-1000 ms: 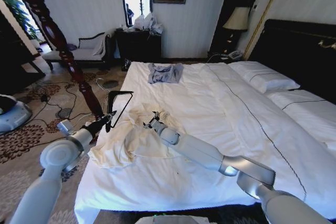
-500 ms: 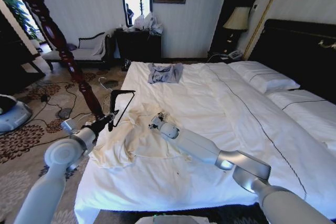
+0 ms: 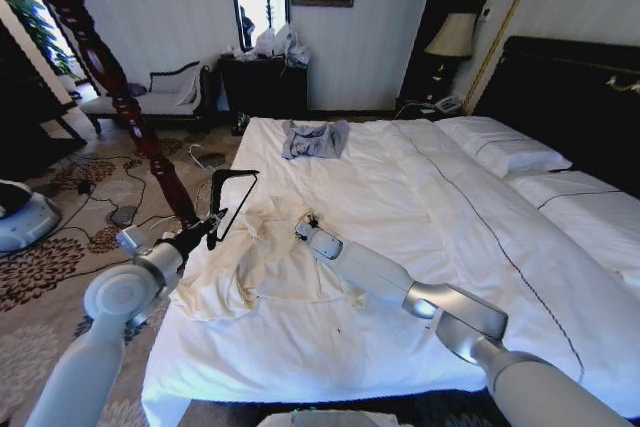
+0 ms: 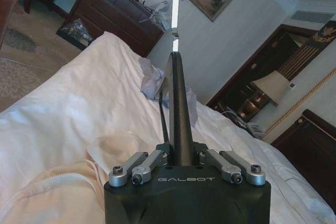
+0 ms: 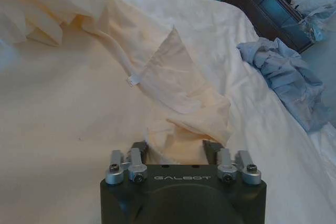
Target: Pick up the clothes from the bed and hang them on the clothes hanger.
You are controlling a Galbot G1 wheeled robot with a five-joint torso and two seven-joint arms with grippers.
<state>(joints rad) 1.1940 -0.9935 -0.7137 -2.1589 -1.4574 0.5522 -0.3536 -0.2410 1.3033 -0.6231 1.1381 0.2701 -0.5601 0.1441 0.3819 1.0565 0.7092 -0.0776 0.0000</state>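
Right wrist view had the right gripper (image 5: 176,150) low on the bed (image 5: 63,129), its jaws apart with a bunched fold of the shirt (image 5: 184,103) sitting between them; whether the pads had actually bitten the cloth could not be told, since the fingertips were buried under the fabric. In my judgement, doing this step well meant closing on a thick gather near the collar rather than a single thin layer, then lifting slowly so the soft cloth would not slip out.

From the head view, the shirt (image 3: 255,262) lay crumpled at the near left corner of the bed (image 3: 400,197), partly draped over the edge. The left gripper (image 3: 212,223), beside that corner, was clamped on the hanger (image 3: 232,197), holding it up above the bed's edge. Its hook ran out of the top of the left wrist picture, cut off. Farther up the bed lay the blue-grey garment (image 3: 314,139), well apart from the shirt.
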